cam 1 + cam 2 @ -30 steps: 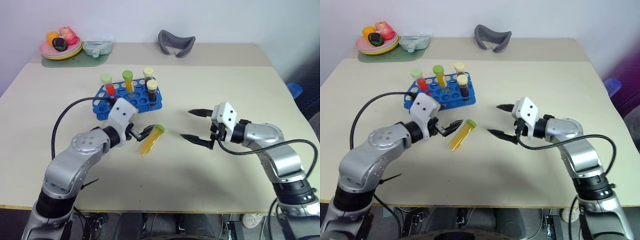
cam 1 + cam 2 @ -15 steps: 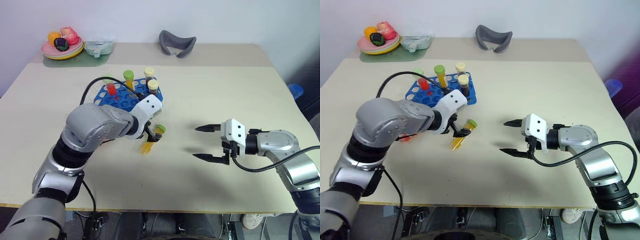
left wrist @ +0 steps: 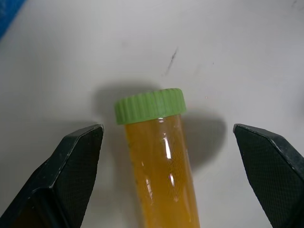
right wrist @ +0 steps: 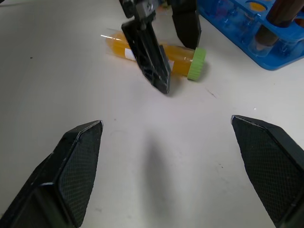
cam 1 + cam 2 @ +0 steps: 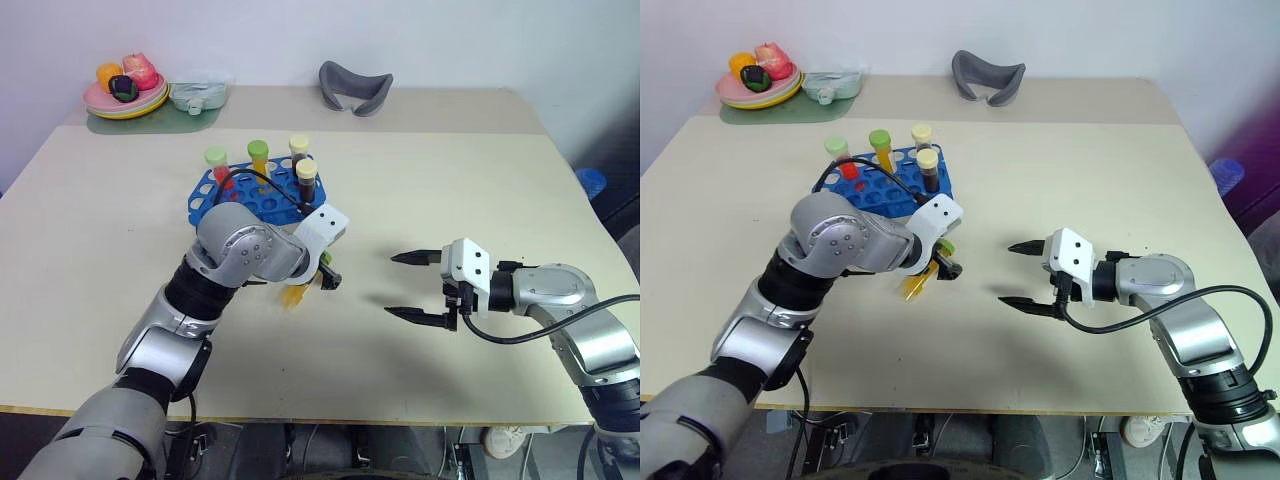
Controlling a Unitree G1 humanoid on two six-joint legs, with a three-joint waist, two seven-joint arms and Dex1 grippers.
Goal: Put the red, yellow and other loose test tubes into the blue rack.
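Note:
A yellow test tube (image 3: 159, 161) with a green cap (image 3: 149, 105) lies on the table just in front of the blue rack (image 5: 255, 202). My left gripper (image 5: 320, 274) points down over the tube's cap end. It is open, with one finger on each side and neither touching the tube. The right wrist view shows those black fingers (image 4: 151, 52) straddling the tube (image 4: 178, 53). Standing in the rack are a red tube (image 5: 217, 168), a yellow one (image 5: 259, 160) and two dark ones with cream caps (image 5: 304, 178). My right gripper (image 5: 391, 285) hovers open and empty to the right of the tube.
A plate of toy fruit (image 5: 125, 95) and a pale green dish (image 5: 196, 96) sit at the back left corner. A grey curved object (image 5: 352, 88) lies at the back middle. Bare tabletop stretches around my right gripper and along the front edge.
My left arm has swung right and tipped its gripper downward, from beside the tube to straddling its cap end. The tube has stayed put. My right gripper drew back slightly early on, then held still.

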